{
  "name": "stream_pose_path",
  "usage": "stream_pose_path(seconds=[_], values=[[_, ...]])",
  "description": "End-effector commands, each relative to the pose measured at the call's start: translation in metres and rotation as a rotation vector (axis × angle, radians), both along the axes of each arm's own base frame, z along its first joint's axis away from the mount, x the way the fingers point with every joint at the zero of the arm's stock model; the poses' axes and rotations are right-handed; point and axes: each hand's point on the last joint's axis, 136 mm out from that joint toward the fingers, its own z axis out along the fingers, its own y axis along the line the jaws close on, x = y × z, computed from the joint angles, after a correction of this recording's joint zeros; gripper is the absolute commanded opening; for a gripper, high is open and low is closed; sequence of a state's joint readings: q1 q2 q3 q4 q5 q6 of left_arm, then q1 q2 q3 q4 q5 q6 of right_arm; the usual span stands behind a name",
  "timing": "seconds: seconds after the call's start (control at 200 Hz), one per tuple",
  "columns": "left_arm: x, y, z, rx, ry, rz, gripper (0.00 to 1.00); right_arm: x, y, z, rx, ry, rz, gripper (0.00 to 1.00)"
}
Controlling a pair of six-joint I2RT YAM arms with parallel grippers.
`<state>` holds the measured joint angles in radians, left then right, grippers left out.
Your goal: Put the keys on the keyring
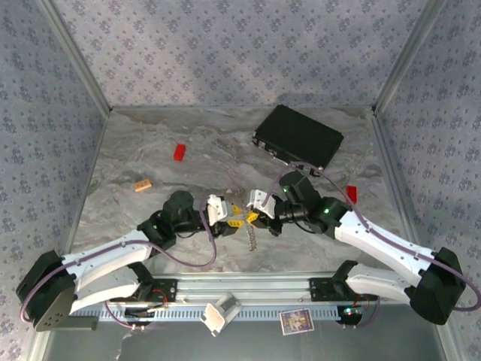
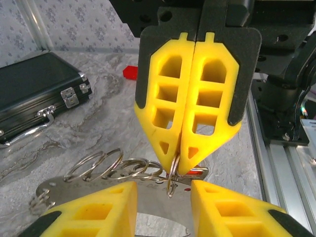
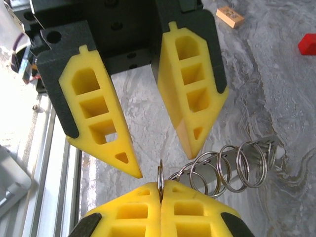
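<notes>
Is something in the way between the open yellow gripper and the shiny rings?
Nothing visible. The left gripper is open right at the row of silver wire rings, and the right gripper, shut, pinches the end ring.

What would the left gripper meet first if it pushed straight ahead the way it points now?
Likely the split ring pinched by the shut right gripper, whose tips face it head-on right behind. The left gripper is open, so the ring might slip between its fingers first; depth is unclear.
</notes>
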<state>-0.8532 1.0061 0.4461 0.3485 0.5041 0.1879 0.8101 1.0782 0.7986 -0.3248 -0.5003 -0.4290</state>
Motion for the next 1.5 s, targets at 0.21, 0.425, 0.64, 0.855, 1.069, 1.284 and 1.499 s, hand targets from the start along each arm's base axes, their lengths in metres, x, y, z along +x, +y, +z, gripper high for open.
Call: stream_pose_path(seconds=[0.21, 0.425, 0.64, 0.855, 1.069, 1.284, 1.499], values=[[-0.004, -0.004, -0.003, 0.046, 0.004, -0.043, 0.27, 0.000, 0.006, 0.005, -0.094, -0.058, 0.037, 0.00], [-0.004, -0.006, -0.001, 0.038, 0.000, -0.050, 0.20, -0.005, 0.017, 0.008, -0.100, -0.061, 0.075, 0.00], [-0.006, -0.004, 0.000, 0.032, -0.004, -0.055, 0.00, -0.004, 0.016, 0.009, -0.085, -0.062, 0.065, 0.00], [-0.009, -0.002, 0.011, -0.072, -0.012, -0.040, 0.00, -0.001, 0.002, 0.021, 0.120, 0.005, 0.005, 0.24], [-0.013, -0.003, 0.018, -0.173, -0.003, -0.057, 0.00, -0.004, 0.003, 0.017, 0.203, 0.056, -0.012, 0.25], [-0.013, -0.004, 0.018, -0.186, 0.001, -0.058, 0.00, -0.006, 0.004, 0.011, 0.207, 0.083, -0.006, 0.25], [-0.015, -0.005, 0.019, -0.194, 0.001, -0.072, 0.00, -0.005, 0.007, 0.010, 0.210, 0.090, -0.002, 0.21]])
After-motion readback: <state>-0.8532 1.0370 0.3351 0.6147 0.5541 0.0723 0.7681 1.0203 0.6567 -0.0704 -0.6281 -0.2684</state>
